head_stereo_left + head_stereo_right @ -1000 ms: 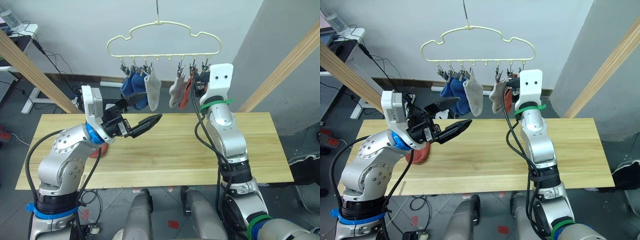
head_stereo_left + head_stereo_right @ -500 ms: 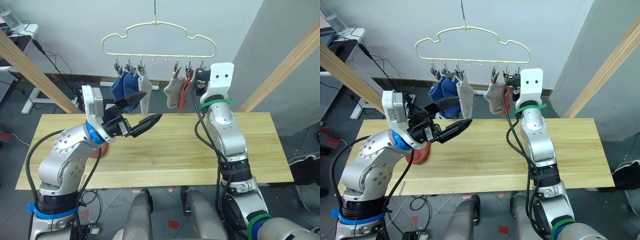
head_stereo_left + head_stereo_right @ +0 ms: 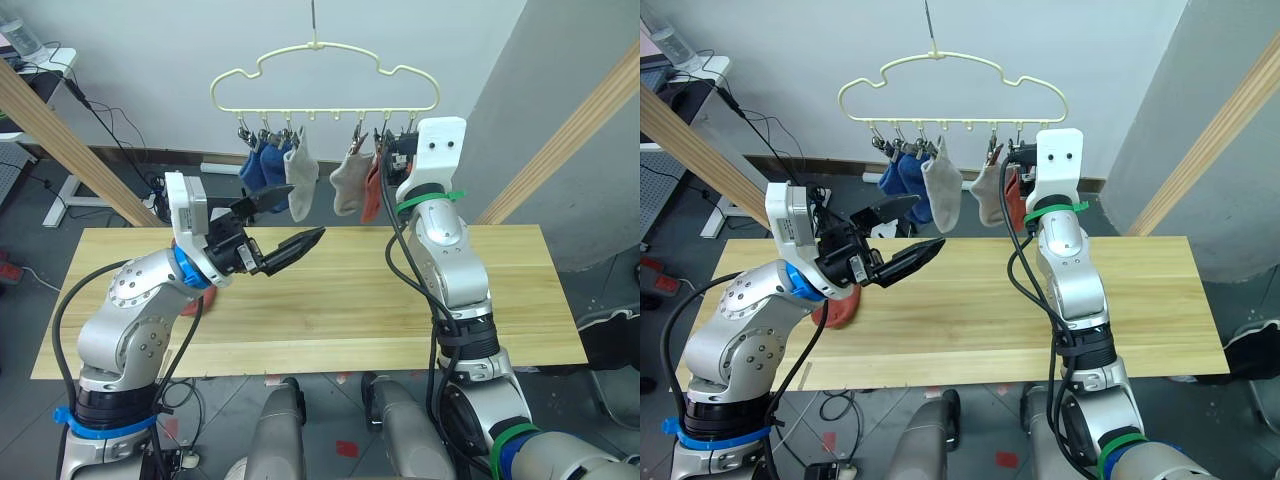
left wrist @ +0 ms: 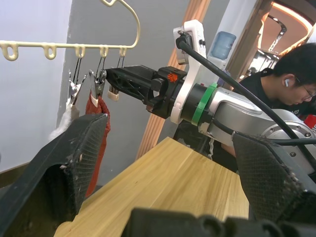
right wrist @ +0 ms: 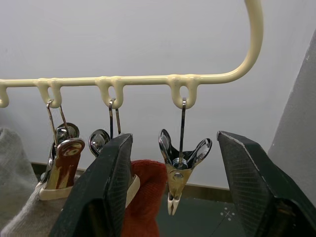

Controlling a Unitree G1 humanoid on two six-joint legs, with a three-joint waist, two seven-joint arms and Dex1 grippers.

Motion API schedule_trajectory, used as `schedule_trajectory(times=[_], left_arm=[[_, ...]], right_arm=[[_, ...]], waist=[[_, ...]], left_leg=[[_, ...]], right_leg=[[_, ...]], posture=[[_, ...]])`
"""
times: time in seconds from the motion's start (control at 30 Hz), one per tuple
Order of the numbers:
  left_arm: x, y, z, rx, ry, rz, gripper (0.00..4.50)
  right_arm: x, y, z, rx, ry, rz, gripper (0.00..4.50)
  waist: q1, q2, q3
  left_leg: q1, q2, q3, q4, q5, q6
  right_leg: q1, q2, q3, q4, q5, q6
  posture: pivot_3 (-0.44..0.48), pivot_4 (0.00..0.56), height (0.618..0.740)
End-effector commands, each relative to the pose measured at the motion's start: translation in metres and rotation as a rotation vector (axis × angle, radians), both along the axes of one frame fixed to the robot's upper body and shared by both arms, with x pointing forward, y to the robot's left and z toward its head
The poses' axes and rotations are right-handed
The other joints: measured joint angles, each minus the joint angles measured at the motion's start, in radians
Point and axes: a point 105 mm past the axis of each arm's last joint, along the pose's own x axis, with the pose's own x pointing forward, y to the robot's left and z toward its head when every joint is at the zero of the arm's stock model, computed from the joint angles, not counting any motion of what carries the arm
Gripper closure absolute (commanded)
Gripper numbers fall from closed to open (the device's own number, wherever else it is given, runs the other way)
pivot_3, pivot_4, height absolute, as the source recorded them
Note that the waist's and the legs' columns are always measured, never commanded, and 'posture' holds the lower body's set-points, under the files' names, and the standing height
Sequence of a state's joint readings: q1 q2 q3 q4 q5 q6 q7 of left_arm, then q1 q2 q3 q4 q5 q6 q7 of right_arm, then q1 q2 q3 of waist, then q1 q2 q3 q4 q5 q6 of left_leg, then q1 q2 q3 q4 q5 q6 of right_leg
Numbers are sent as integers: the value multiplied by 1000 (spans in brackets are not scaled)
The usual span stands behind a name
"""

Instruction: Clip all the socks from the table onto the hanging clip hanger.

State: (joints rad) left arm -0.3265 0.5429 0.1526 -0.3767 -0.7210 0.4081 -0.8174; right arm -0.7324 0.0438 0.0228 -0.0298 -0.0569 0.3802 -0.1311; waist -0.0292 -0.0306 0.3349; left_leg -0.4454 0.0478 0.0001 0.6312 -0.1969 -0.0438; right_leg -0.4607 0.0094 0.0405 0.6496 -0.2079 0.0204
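The cream-yellow clip hanger (image 3: pixel 325 75) hangs above the far side of the table (image 3: pixel 340 310). Two blue socks (image 3: pixel 262 165), two grey socks (image 3: pixel 300 178) (image 3: pixel 348 185) and a rust-red sock (image 3: pixel 372 190) are clipped to it. Another rust-red sock (image 3: pixel 838 308) lies on the table, partly hidden behind my left arm. My right gripper (image 5: pixel 173 134) is raised to the hanger's right end, open, with its fingers on either side of an empty metal clip (image 5: pixel 180 170). My left gripper (image 3: pixel 308 209) hovers open and empty over the table's left half, below the blue socks.
Thick wooden poles slant up at the left (image 3: pixel 70 140) and right (image 3: pixel 570 130) of the table. A seated person (image 4: pixel 281 84) and a water bottle (image 4: pixel 222 47) are beyond the table's right side. Cables and a desk leg (image 3: pixel 70 185) lie on the floor at the far left.
The hanger swung left and then back right, with the socks swaying under it. My right gripper has shifted slightly left toward the hanger's end clip. The left arm has stayed put.
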Motion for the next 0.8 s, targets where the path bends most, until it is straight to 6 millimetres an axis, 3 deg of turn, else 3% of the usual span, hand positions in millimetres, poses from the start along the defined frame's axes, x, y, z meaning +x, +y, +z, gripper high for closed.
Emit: schedule_trajectory(times=[0.03, 0.1, 0.2, 0.67, 0.8], left_arm=[[-6, -4, 6, -5, -44, -11, 0], [-6, -4, 6, -4, -44, -12, 0], [-6, -3, 6, -2, -44, -10, 0], [-6, -4, 4, 1, -42, -9, 0], [-5, -4, 2, 5, -40, -4, 0]], right_arm=[[-6, 3, 17, 19, -67, 16, 1836], [-6, 3, 17, 19, -66, 17, 2308], [-5, 3, 17, 18, -63, 15, 3357], [-6, 1, 17, 12, -64, 19, 3357], [-6, -8, 18, 21, -38, 57, 3357]], waist=[[0, 0, 0], [0, 0, 0], [0, 0, 0], [0, 0, 0], [0, 0, 0]], left_leg=[[0, 0, 0, 0, 0, 0], [0, 0, 0, 0, 0, 0], [0, 0, 0, 0, 0, 0], [0, 0, 0, 0, 0, 0], [0, 0, 0, 0, 0, 0]], right_leg=[[0, 0, 0, 0, 0, 0], [0, 0, 0, 0, 0, 0], [0, 0, 0, 0, 0, 0], [0, 0, 0, 0, 0, 0], [0, 0, 0, 0, 0, 0]], posture=[[27, 333, 740], [27, 332, 740], [28, 333, 740], [29, 335, 740], [24, 334, 740]])
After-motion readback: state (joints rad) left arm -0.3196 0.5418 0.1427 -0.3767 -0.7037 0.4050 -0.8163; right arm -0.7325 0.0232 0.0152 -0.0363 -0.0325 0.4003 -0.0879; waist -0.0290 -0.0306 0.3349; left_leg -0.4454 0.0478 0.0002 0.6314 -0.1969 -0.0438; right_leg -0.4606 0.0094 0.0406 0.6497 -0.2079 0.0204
